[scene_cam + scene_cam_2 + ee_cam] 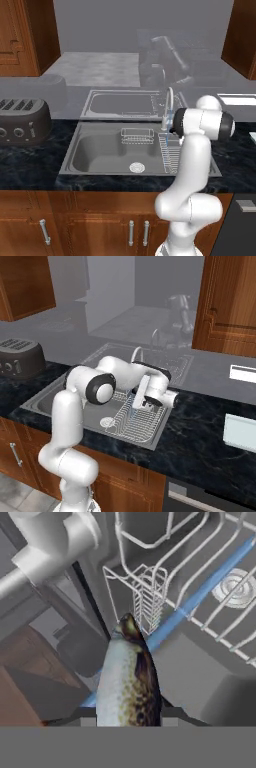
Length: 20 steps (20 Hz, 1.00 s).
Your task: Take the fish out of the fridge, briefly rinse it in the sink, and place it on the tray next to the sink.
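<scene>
- One fish [127, 682] was clamped in the gripper [127, 724], held over the sink [90, 155].
- One blue stream ran past it from one faucet [169, 102].
- One toaster [20, 120] stood left; one tray [240, 432] lay right.

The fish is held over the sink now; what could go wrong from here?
1. The fish hangs over the wire dish rack, so if it slips from the jaws, it may lodge in the wires.
2. The tray lies far along the counter, so the wet fish could drop during the swing.
</scene>
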{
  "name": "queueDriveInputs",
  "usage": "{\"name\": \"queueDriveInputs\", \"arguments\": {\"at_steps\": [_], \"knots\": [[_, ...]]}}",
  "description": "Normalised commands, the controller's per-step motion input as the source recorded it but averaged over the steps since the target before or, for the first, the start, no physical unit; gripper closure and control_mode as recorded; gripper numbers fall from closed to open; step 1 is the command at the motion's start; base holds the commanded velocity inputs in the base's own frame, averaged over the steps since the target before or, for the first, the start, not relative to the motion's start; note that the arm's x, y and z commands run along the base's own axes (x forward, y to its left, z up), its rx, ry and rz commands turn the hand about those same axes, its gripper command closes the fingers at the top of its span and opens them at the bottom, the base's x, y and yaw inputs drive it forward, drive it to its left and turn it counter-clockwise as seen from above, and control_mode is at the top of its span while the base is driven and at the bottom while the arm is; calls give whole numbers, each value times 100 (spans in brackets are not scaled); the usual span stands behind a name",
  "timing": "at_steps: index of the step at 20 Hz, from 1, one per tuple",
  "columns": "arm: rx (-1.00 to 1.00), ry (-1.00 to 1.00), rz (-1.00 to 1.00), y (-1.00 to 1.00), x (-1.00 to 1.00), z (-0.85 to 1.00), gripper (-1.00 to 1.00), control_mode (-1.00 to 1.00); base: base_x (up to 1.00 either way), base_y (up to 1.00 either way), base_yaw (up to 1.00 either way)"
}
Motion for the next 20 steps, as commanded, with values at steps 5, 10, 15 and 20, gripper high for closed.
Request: {"name": "queueDriveInputs", "arguments": {"at_steps": [5, 10, 15, 20], "knots": [[0, 0, 11, 32, -100, -26, 100, -100, 0, 0, 0], [0, -2, 6, 41, -100, -2, 100, -100, 0, 0, 0], [0, -17, 0, 21, -100, 95, 100, -100, 0, 0, 0], [0, -22, -3, 14, -95, 100, 100, -100, 0, 0, 0]]}}
